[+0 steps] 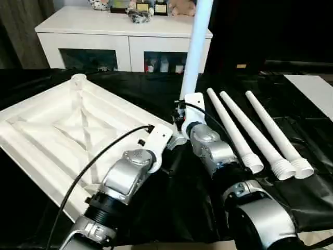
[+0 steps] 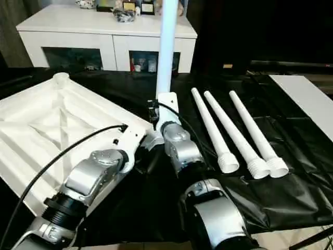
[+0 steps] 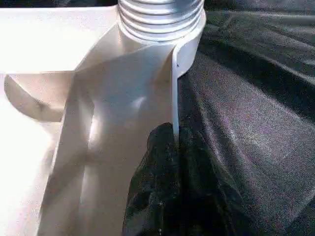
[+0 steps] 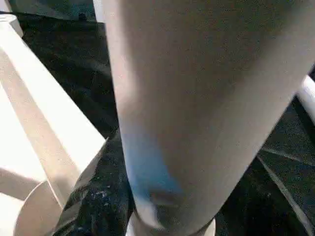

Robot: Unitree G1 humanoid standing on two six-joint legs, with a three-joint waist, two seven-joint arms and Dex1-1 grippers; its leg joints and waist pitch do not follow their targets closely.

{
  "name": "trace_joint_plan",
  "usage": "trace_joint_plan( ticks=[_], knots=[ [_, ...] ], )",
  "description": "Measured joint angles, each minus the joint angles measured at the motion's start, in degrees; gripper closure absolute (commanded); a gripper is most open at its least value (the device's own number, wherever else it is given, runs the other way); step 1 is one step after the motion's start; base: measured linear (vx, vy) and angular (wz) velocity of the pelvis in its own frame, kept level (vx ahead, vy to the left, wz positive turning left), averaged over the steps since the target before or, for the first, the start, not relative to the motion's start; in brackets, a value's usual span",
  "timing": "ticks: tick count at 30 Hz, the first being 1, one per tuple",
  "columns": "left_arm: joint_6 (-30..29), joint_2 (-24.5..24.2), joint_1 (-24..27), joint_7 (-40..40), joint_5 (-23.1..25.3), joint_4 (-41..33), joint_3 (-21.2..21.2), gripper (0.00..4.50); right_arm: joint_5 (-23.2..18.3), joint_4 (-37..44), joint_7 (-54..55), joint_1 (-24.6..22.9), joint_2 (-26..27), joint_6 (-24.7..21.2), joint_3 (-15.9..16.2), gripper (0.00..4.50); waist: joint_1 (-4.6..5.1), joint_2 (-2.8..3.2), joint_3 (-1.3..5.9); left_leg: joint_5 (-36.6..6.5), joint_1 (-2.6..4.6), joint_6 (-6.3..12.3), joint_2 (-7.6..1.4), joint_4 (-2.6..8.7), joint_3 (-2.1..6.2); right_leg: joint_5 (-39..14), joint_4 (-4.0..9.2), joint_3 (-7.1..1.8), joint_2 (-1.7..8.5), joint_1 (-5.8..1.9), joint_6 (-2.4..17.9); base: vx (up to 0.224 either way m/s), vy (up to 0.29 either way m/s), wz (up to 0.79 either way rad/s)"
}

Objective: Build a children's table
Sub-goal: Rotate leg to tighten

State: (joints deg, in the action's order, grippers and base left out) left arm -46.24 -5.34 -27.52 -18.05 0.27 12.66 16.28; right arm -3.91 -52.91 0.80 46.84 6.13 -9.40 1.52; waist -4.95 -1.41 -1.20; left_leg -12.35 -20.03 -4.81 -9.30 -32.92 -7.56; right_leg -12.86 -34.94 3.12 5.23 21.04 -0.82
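Observation:
The white tabletop [image 1: 62,130] lies upside down on black cloth, its X-ribs facing up. At its near right corner one white leg [image 1: 196,47] stands upright, leaning slightly right. The leg's threaded end [image 3: 160,17] sits in the corner socket with several threads showing above the collar. My right gripper [image 1: 183,112] is shut on this leg low down; the leg [image 4: 197,98] looms close in the right wrist view. My left gripper [image 3: 172,142] is shut on the tabletop's thin rim just beside that corner. Three more legs [image 1: 260,135] lie side by side on the cloth to the right.
A white cabinet with glass doors [image 1: 125,36] stands behind the work, with small items on top. A white board [image 1: 312,88] lies at the far right. The black cloth [image 1: 182,208] covers the surface. A round socket [image 1: 78,79] marks the tabletop's far corner.

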Motion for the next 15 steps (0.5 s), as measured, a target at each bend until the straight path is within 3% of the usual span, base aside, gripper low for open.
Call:
trace_joint_plan(
  ticks=[7, 9, 12, 15],
  knots=[
    [0.1, -1.2, 0.0, -1.2, -0.1, -0.5, 0.0, 4.50, -0.4, -2.3, -3.1, 1.0, 0.3, 3.2, -2.1, 2.66, -0.06, -0.17, 0.11, 0.2, -0.03, -0.27, -0.20, 0.55, -0.43, 0.1, -0.01, 0.01, 0.00, 0.30, 0.0, 0.000, 0.000, 0.00],
    [0.3, -1.7, 0.0, -1.8, -0.1, -0.8, 0.0, 4.50, -0.8, -2.3, -4.3, 1.1, 0.2, 3.8, -2.7, 1.96, -0.06, -0.20, 0.10, 0.2, -0.12, -0.35, -0.32, 0.57, -0.63, 0.2, -0.01, 0.01, 0.00, 0.45, 0.0, 0.000, 0.000, 0.00],
    [0.6, -2.5, -0.1, -2.4, -0.1, -1.2, 0.0, 4.50, -1.7, -2.6, -6.2, 1.2, 0.3, 3.9, -3.3, 1.91, -0.06, -0.19, 0.08, 0.3, -0.19, -0.48, -0.47, 0.58, -0.75, 0.3, -0.01, 0.02, -0.07, 0.67, 0.0, 0.000, 0.000, 0.00],
    [1.6, -3.7, -0.1, -3.1, 0.0, -2.6, 0.0, 4.50, -3.2, -2.2, -8.7, 0.9, -0.2, 2.9, -3.6, 1.57, -0.09, 0.21, -0.49, 0.9, -0.59, -0.46, -0.76, 0.64, -0.88, 0.6, -0.06, 0.17, -0.22, 1.12, 0.4, 0.000, 0.000, 0.00]
  ],
)
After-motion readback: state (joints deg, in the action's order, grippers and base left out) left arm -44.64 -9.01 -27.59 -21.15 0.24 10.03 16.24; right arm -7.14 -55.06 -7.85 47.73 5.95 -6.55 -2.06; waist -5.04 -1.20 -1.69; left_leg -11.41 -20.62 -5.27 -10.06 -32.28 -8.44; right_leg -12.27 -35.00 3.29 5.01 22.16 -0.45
